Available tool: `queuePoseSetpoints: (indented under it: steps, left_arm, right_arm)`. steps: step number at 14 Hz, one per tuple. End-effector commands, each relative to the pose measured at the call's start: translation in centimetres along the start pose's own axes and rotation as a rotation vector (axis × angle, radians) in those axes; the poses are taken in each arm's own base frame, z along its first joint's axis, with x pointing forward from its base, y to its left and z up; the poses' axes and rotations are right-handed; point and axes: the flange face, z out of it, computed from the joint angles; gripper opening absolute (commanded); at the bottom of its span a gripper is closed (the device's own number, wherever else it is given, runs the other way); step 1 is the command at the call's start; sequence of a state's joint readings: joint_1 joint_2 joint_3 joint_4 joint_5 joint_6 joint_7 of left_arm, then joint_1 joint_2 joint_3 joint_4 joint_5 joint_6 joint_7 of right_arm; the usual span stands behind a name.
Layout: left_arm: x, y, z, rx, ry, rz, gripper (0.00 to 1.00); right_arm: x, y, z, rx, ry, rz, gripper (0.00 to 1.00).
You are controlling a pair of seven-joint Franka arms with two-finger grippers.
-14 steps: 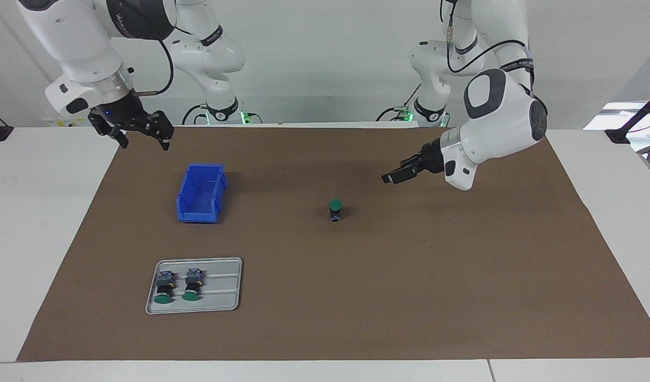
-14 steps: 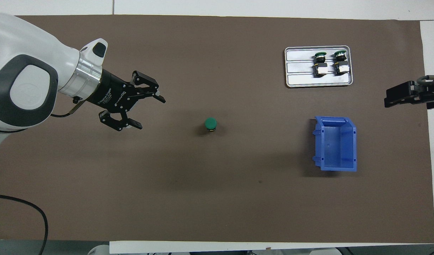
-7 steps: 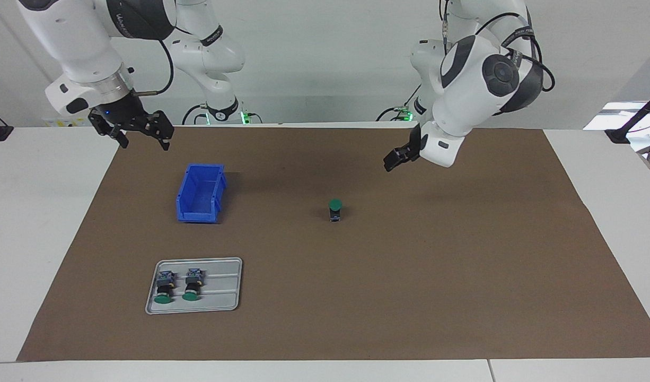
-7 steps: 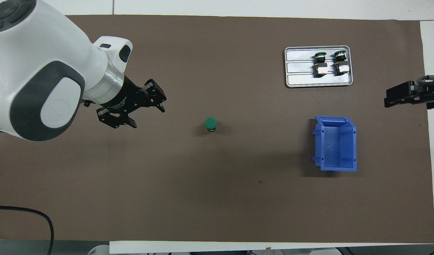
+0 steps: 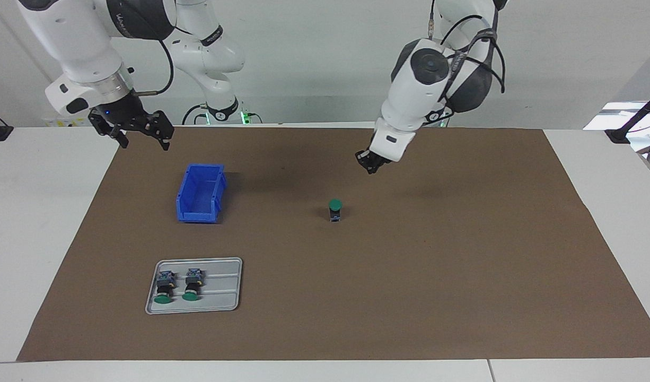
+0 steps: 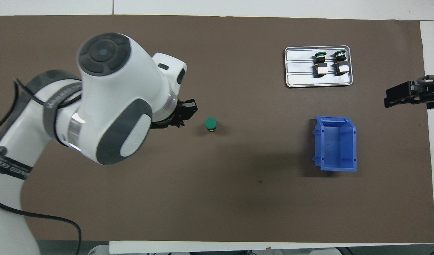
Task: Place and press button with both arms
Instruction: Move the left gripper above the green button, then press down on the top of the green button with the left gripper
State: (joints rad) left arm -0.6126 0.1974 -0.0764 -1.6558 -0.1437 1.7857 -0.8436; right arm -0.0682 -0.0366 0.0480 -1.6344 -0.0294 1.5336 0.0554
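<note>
The button (image 5: 334, 210) stands upright near the middle of the table (image 5: 357, 297), its long axis vertical and its green cap facing up. The left claw (image 5: 371, 164) hangs in the air over bare mat just beside the button, toward the left arm's end; its fingers are drawn together and it holds nothing. The right claw (image 5: 139, 132) waits spread wide and empty above the table's edge near the blue bin (image 5: 200, 193).

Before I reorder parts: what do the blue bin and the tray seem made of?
Blue bin: likely moulded plastic, going by its uniform colour and ribbed walls. Tray: probably metal, silver-grey with a pressed rim and ridges, though painted plastic is possible.
</note>
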Motion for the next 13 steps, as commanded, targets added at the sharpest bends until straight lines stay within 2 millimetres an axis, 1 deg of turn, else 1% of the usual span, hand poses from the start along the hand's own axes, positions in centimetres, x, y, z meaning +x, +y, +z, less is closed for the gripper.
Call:
queuePoseSetpoints:
  steps: [1,2,4,5,6,7,11,13]
  left_arm:
    - [0.2,0.9,2.1,0.031,0.013,-0.034,0.0]
    - [0.6,1.8,3.4,0.019,0.026,-0.058,0.0]
    - [0.7,2.4,4.1,0.001,0.039,-0.054,0.0]
    - [0.9,3.5,6.4,0.023,0.022,-0.056,0.0]
    - [1.1,5.3,7.8,0.032,0.024,-0.077,0.0]
    - [1.9,6.2,8.2,0.03,0.027,-0.088,0.0]
    - [1.9,6.3,8.7,0.043,0.042,-0.11,0.0]
    - [2.5,6.5,8.8,0.012,0.065,-0.117,0.0]
  right_arm:
    - [-0.5,0.1,0.1,-0.002,-0.006,-0.023,0.99]
    - [-0.5,0.1,0.1,-0.002,-0.006,-0.023,0.99]
    - [-0.5,0.1,0.0,-0.002,-0.005,-0.023,0.99]
    - [-0.5,0.1,0.1,-0.002,-0.006,-0.023,0.99]
    - [-0.5,0.1,0.1,-0.002,-0.006,-0.023,0.99]
    - [-0.5,0.1,0.1,-0.002,-0.006,-0.023,0.99]
    - [-0.5,0.1,0.1,-0.002,-0.006,-0.023,0.99]
    - [-0.5,0.1,0.1,-0.002,-0.006,-0.023,0.99]
